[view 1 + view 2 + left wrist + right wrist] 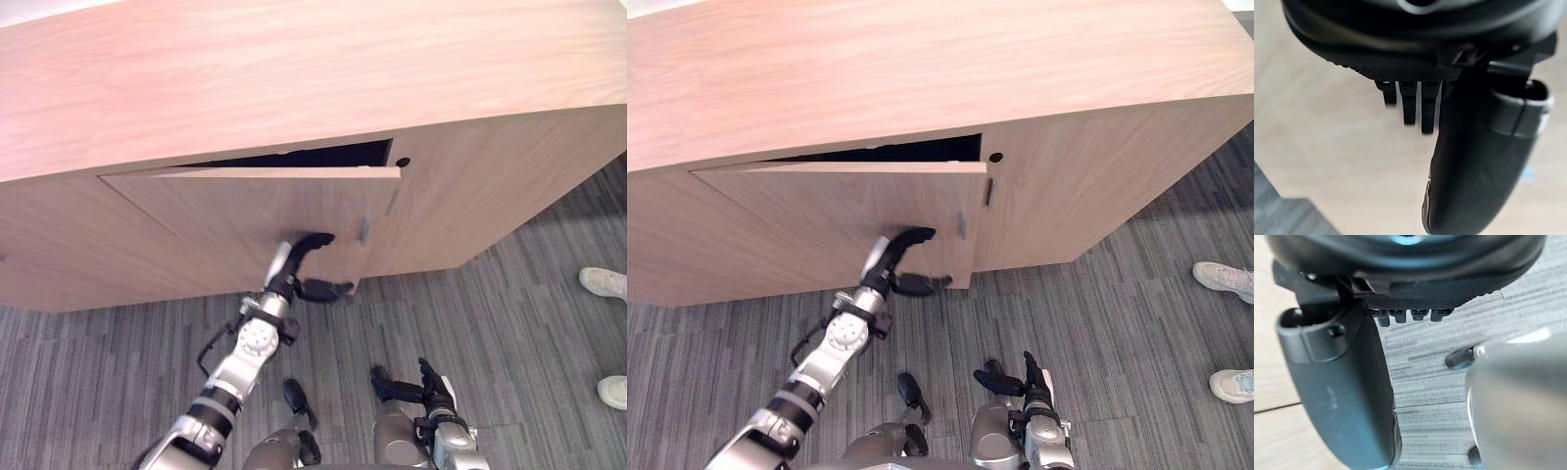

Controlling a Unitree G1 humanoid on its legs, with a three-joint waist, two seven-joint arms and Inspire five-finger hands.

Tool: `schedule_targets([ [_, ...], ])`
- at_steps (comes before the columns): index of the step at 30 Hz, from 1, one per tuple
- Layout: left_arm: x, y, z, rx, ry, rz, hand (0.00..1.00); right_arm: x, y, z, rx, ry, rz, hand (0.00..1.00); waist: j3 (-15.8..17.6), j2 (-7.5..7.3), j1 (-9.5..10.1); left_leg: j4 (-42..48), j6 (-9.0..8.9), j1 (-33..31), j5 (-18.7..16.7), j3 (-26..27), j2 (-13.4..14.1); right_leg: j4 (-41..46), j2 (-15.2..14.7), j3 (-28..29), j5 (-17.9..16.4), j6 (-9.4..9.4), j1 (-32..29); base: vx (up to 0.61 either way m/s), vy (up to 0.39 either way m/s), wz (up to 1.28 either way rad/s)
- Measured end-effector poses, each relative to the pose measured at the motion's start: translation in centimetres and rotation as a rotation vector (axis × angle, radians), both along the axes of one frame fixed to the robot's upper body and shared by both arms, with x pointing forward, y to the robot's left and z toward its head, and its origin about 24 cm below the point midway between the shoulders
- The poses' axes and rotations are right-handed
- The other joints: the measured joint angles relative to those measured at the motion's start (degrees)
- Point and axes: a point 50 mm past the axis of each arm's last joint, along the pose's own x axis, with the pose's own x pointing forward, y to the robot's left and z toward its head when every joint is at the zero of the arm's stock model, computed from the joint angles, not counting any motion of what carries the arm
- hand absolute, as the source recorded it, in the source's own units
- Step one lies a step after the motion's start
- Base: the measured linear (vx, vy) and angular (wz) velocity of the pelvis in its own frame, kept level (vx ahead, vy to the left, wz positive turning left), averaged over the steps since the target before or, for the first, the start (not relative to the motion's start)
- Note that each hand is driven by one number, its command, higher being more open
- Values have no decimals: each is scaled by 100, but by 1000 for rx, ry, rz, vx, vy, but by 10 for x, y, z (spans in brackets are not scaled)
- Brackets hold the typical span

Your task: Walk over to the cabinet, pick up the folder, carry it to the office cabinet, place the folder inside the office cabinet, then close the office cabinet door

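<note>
Our left hand [297, 266], fingers straight and thumb spread, presses the ajar office cabinet door [196, 215]. Its long top edge runs crosswise beyond our fingertips. Our right hand [431, 390] hangs loosely open.

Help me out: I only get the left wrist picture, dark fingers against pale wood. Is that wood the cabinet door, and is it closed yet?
Observer: It is the door, and it is not closed. The head camera shows it ajar, with a dark gap along its top edge.
Operator: Is the hand pushing it?
Observer: The left hand is open. Its fingers seem to rest against the door's face, near the small grey handle.
Operator: And the other hand?
Observer: The right hand hangs low over the grey carpet, open and holding nothing.
</note>
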Motion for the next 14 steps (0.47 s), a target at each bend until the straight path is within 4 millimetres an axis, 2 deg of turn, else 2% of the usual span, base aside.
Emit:
schedule_targets([
  [4, -6, 5, -15, -9, 63, 21, 100, 2, -6, 2, -14, -6, 1, 100, 3, -5, -37, -3, -18, 83, -12, -50, 41, -2, 37, -88, 10, -15, 69, 40, -52, -4],
  [6, -19, 9, -29, -27, 120, 38, 100, 0, -7, 1, -10, 4, -5, 100, 5, -8, -40, -25, -31, 165, -21, -96, 45, -10, 36, -139, 8, -19, 168, -26, -4, 2],
  [10, -60, 29, -66, -76, 269, 123, 100, -6, -6, -1, 6, 14, -33, 100, 17, -32, 32, -39, -96, 354, -55, -201, 48, -25, 31, -243, -61, -113, 354, -97, -4, 7],
  [11, -80, 38, -80, -84, 337, 152, 100, -7, -8, -2, 10, 16, -47, 100, 16, -39, 113, -40, -148, 368, -77, -250, 54, -30, 31, -303, -138, -134, 385, -116, -10, 14],
  [12, -88, 42, -85, -88, 364, 164, 100, -9, -8, -2, 9, 18, -51, 100, 17, -45, 159, -40, -158, 366, -69, -270, 57, -26, 31, -326, -154, -123, 390, -99, -14, 18],
  [14, -120, 57, -104, -109, 468, 228, 100, -13, -12, -3, 9, 23, -74, 100, -5, -85, 314, -40, -159, 346, -69, -325, 57, -33, 19, -391, -166, -116, 409, -63, -8, 12],
])
